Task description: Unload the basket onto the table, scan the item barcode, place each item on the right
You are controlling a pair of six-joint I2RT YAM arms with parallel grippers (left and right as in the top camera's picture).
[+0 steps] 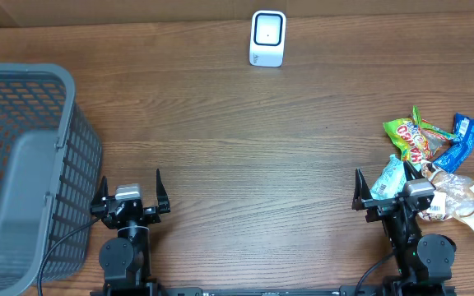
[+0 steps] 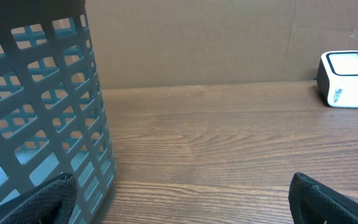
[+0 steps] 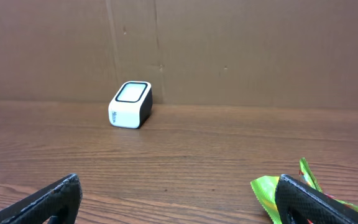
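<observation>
- I see the wooden table (image 1: 262, 123) carrying everything.
- The grey basket (image 1: 23, 164) stands at its left edge, just beside the left gripper (image 1: 130, 181).
- The snack packets (image 1: 426, 144) lie heaped at the right edge, just beside the right gripper (image 1: 383, 178).
- Both grippers have their fingers spread wide and hold nothing.
- The white scanner (image 1: 267, 37) stands at the far edge, centre.

Brown wood-grain table (image 1: 245, 140), grey basket (image 1: 81, 177) patterned with square holes, white scanner (image 1: 267, 38) with dark-rimmed pale screen, green packet (image 1: 414, 141) printed red and yellow, blue packet (image 1: 465, 131), teal packet (image 1: 388, 179), plain brown cardboard wall (image 3: 241, 50)
</observation>
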